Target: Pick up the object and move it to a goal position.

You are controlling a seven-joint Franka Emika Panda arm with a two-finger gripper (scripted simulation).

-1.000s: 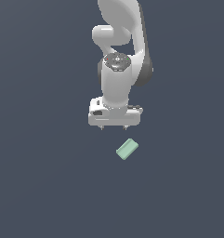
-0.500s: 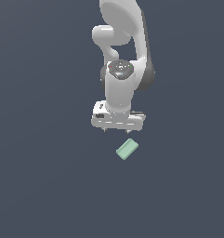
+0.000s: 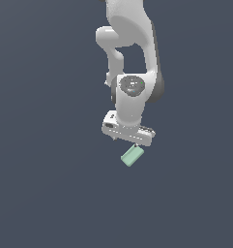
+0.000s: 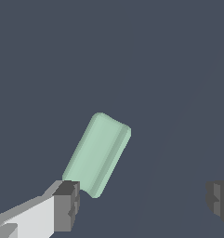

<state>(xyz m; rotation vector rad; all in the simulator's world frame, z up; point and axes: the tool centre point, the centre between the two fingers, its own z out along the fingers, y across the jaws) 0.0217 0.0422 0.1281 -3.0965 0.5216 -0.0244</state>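
Lying on plain dark grey surface (image 3: 45,193): mint block (image 3: 132,156); gripper (image 4: 141,201) spread wide above.

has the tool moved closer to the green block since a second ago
Yes. In the exterior view the tool has shifted toward the mint-green block, which stayed put; its body now nearly touches the block's upper end.

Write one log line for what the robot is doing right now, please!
phase: approach | pincer: open, above block, not touching | block: mint green, flat on floor, nearer one finger | grasped: no | lifted: no
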